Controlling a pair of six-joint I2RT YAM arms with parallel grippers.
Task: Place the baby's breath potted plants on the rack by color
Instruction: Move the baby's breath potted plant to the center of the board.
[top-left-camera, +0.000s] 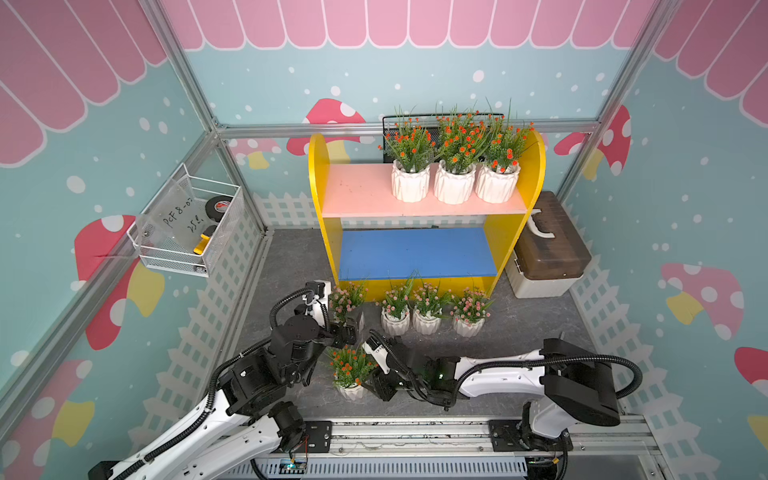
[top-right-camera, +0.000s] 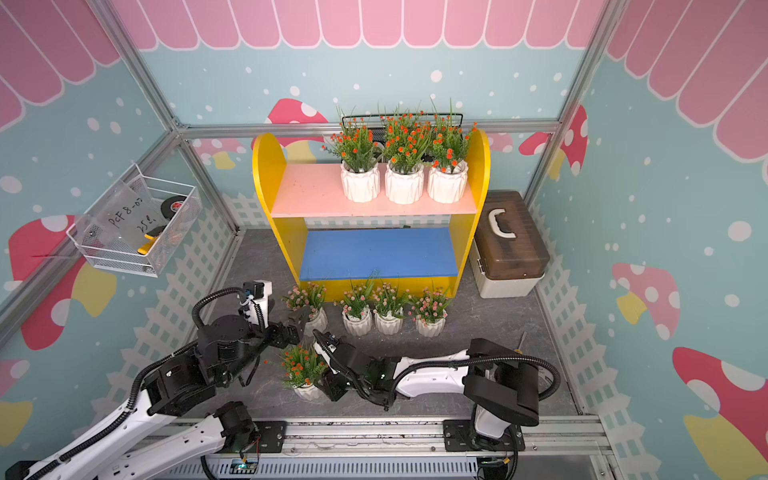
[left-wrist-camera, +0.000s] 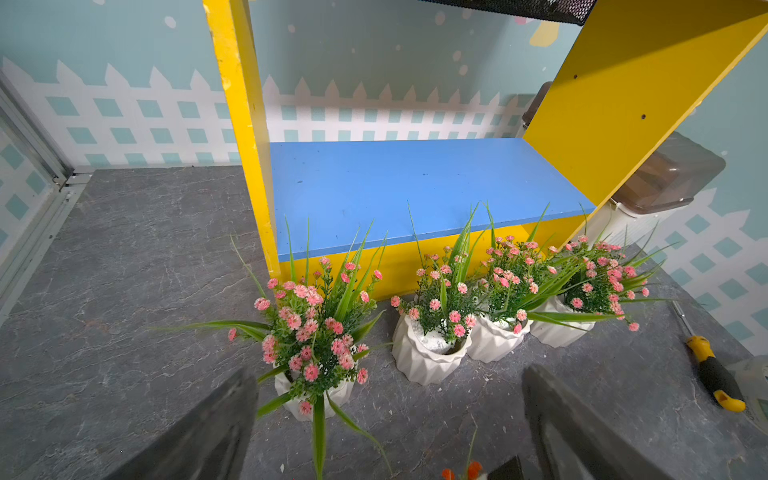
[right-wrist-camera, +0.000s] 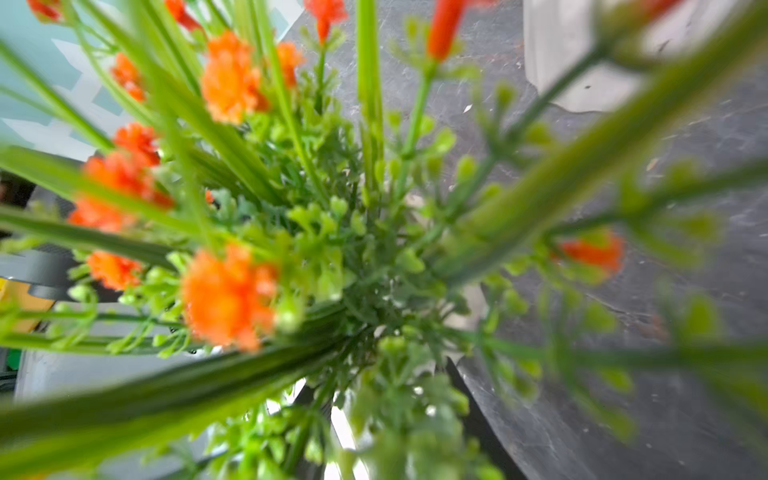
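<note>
The rack (top-left-camera: 361, 191) stands at the back. Its pink upper board carries three orange-flowered baby's breath potted plants (top-left-camera: 454, 183); the blue lower board (top-left-camera: 415, 253) is bare. In front of it on the floor is a row of pink-flowered plants (top-left-camera: 427, 320). The leftmost of them (left-wrist-camera: 311, 345) sits just ahead of my open left gripper (left-wrist-camera: 386, 415), nearer one finger. Closer to the front stands another orange-flowered plant (top-left-camera: 351, 368). My right gripper (top-left-camera: 368, 384) is closing on its white pot, and dark fingers (right-wrist-camera: 469, 395) flank the pot under blurred sprigs.
A white wire basket (top-left-camera: 187, 228) with a tape roll hangs on the left wall. A brown-lidded box (top-left-camera: 548, 249) sits right of the rack, and a black mesh basket (top-left-camera: 390, 124) behind it. A yellow-handled screwdriver (left-wrist-camera: 712, 374) lies on the floor at the right.
</note>
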